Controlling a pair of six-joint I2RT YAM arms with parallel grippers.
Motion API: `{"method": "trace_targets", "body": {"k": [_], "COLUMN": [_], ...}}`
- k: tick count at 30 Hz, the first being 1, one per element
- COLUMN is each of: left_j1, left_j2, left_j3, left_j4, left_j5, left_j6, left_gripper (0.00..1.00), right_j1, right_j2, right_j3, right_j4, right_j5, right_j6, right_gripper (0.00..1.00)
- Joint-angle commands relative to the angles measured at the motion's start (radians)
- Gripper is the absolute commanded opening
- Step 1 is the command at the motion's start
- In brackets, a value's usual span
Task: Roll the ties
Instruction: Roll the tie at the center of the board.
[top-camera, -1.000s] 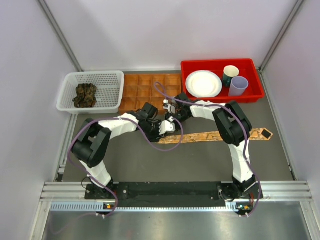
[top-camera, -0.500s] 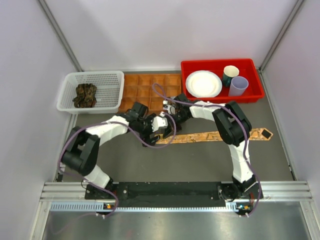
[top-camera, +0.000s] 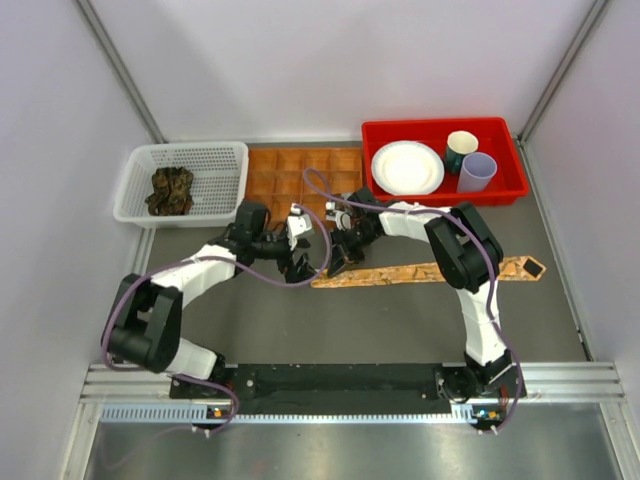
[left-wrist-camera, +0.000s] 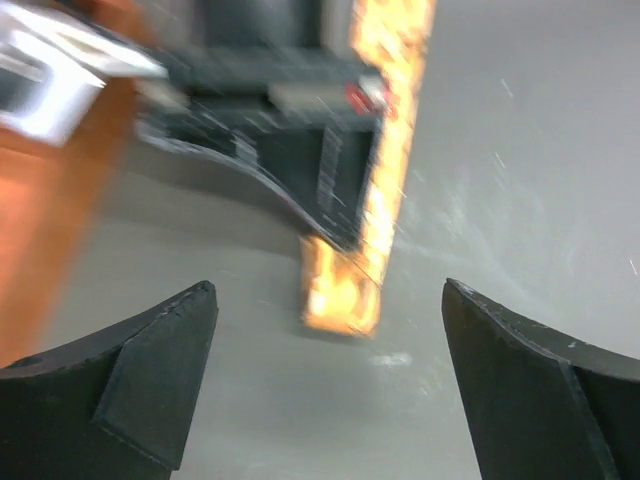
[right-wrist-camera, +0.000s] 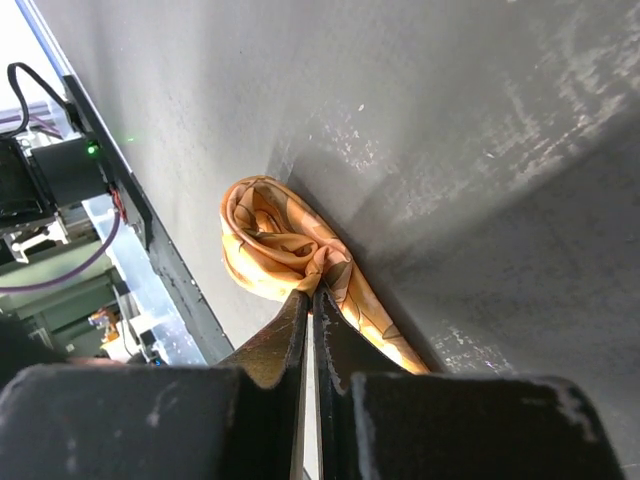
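Far left, a white basket is parked on the counter, and the dark green-brown ties are bunched up inside it. How many can't be told from that lump. Next to it a brown compartment tray is seen, with nothing made out in the pockets that show.

Just in front of the tray, the left gripper is held with its fingers spread wide and nothing between them. The tie's end is seen straight ahead of it in the wrist view, though that view is pretty blurred. Right beside it, the right gripper is clamped tight on the tan-orange tie close to its left end, with a small loose curl of fabric bunched just past the fingertips.

The bit that matters: the tie is laid flat with its long axis running left to right across the counter, pinched end at the left, pointed end well off to the right. All the loose length is stretched away to the right of both grippers, so any rolling would probably have to be worked that way, and the right gripper is the one on it.

Far right at the back, a red bin is loaded with a white plate and two cups.
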Motion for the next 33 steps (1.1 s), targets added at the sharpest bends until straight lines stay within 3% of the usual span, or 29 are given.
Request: {"method": "trace_targets", "body": {"k": [1, 5, 9, 25, 29, 33], "left_j1": [-0.022, -0.079, -0.087, -0.164, -0.167, -0.165], "left_j2": [0.066, 0.135, 0.161, 0.267, 0.267, 0.231], "left_j3": [0.030, 0.099, 0.083, 0.130, 0.141, 0.153], "left_j4": [-0.150, -0.281, -0.321, -0.287, -0.298, -0.302], "left_j5": [0.109, -0.081, -0.155, -0.290, -0.310, -0.280], "left_j6": [0.296, 0.414, 0.530, 0.492, 0.478, 0.448], "left_gripper": [0.94, 0.81, 0.79, 0.73, 0.52, 0.42], "right_j1": [-0.017, -0.017, -0.017, -0.019, -0.019, -0.019], "right_j2": [0.063, 0.066, 0.072, 0.084, 0.084, 0.089], "right_j3": [-0.020, -0.018, -0.014, -0.010, -0.010, -0.010], "right_j4": [-0.113, -0.125, -0.136, -0.134, -0.136, -0.134], "right_j5": [0.143, 0.153, 0.153, 0.144, 0.142, 0.142], "right_j6": [0.021, 0.012, 0.012, 0.015, 0.014, 0.012], "right_gripper": [0.00, 0.00, 0.00, 0.00, 0.00, 0.00]}}
